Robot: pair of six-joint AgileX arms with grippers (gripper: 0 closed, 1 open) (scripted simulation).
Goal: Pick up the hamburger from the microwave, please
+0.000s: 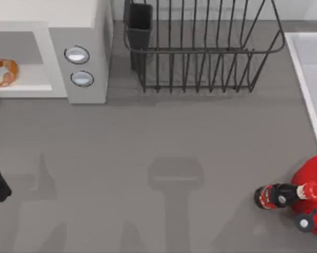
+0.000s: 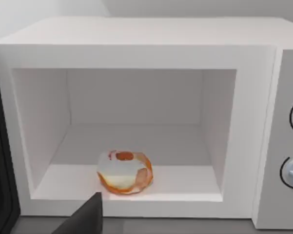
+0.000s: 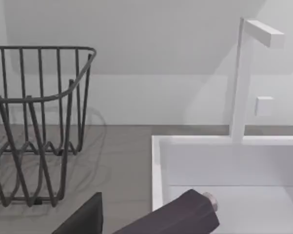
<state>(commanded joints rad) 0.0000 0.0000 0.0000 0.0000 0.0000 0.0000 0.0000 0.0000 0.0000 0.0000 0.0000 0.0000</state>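
Hamburger (image 2: 124,172) sitting near the microwave (image 2: 136,44) cavity's front lip is looking soft and light, so I'm planning a gentle side grasp across the bun, though I cannot tell how my left gripper's fingers stand.

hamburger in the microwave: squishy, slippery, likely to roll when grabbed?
The hamburger looks small and layered, so probably light and soft; a hard squeeze may shift the filling. Its rounded shape could let it slide on the microwave floor. It sits near the cavity's open front edge, so a push might send it deeper.
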